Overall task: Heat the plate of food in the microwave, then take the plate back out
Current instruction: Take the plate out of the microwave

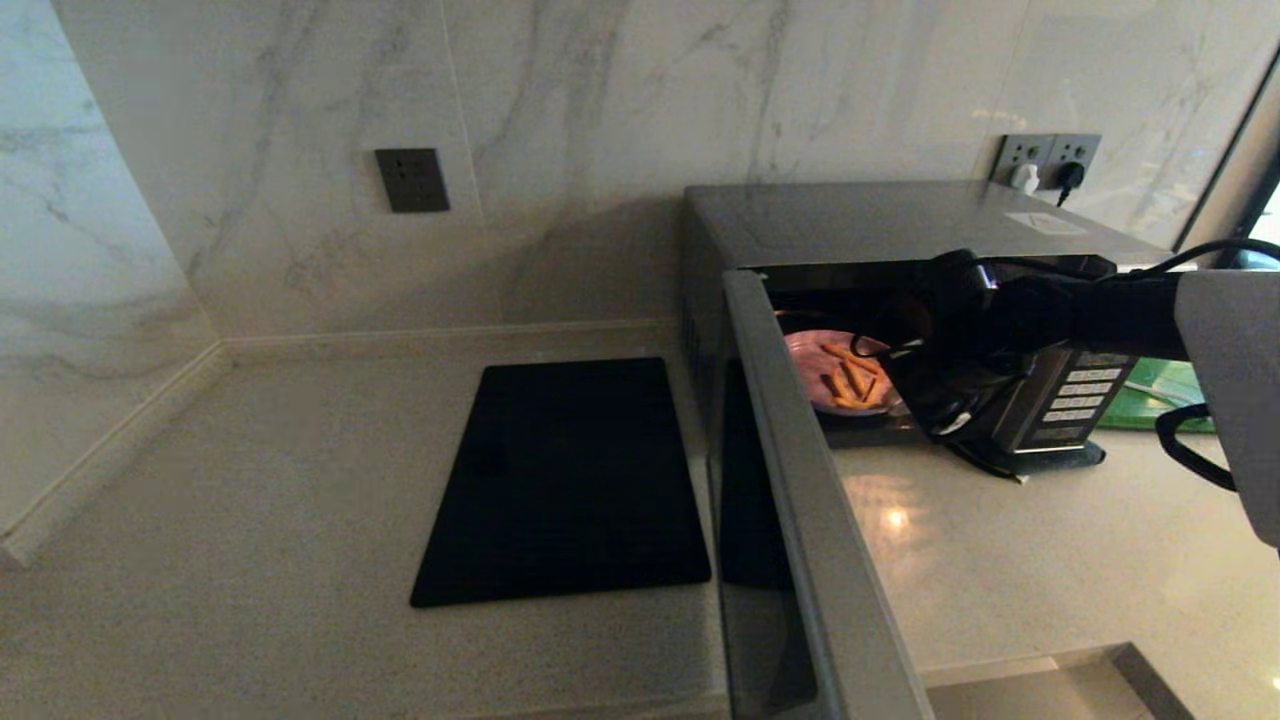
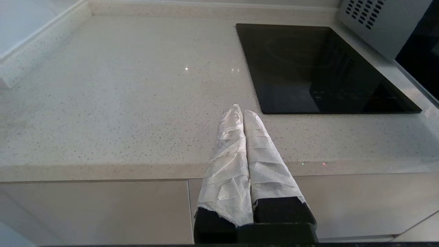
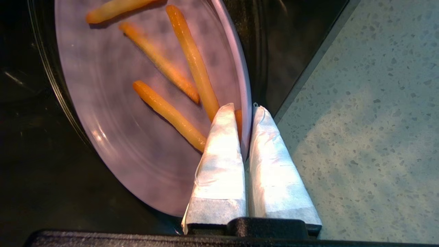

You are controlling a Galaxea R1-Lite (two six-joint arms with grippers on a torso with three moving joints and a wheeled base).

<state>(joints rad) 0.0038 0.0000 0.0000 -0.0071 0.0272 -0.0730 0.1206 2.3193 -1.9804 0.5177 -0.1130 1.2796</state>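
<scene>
The microwave [image 1: 860,215] stands at the back right of the counter with its door [image 1: 800,500] swung wide open toward me. Inside it sits the pale lilac plate of food [image 1: 835,375], bearing several orange fry sticks [image 3: 192,58]. My right gripper [image 3: 245,108] reaches into the opening and is shut on the plate's [image 3: 137,137] near rim, one white-wrapped finger above the rim and one below. In the head view the right arm [image 1: 1000,330] covers the plate's right side. My left gripper [image 2: 241,110] is shut on nothing, parked over the counter's front edge.
A flat black slab [image 1: 565,480] lies on the counter left of the microwave [image 2: 380,20] and shows as the slab [image 2: 319,68] in the left wrist view. A green board [image 1: 1160,395] lies behind the button panel [image 1: 1075,395]. Wall sockets [image 1: 1045,160] hold plugs.
</scene>
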